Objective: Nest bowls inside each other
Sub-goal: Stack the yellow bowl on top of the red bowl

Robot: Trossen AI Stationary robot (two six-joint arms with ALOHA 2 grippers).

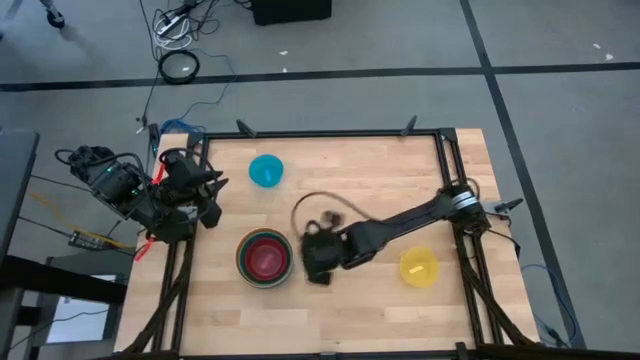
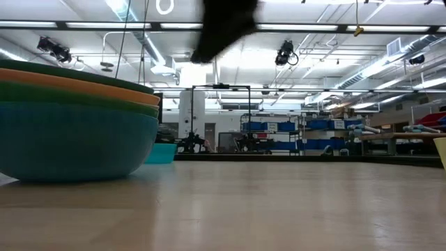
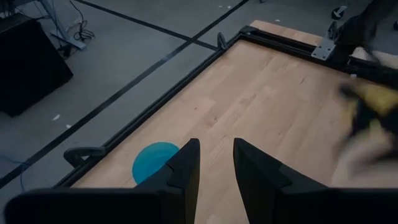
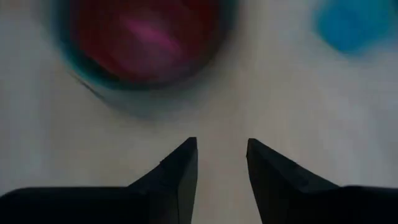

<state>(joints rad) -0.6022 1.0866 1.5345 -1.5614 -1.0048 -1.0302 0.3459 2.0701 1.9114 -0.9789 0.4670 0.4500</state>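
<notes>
We take the stack of bowls (image 1: 264, 259) as our landmark: round, smooth plastic shells nested teal, orange, green, with a pink-red bowl (image 1: 265, 257) innermost (so most nesting looks done). Just right of the stack hangs the right gripper (image 1: 318, 262), fingers parted and empty. The left gripper (image 1: 190, 187) waits beyond the stack's left, also parted, empty. A cyan bowl (image 1: 266, 171) sits behind the stack; a yellow bowl (image 1: 419, 268) well right.

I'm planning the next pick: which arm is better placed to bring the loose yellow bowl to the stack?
Probably the right. Its open, empty gripper hangs between the stack and the yellow bowl; the left gripper waits at the table's far left edge.
</notes>
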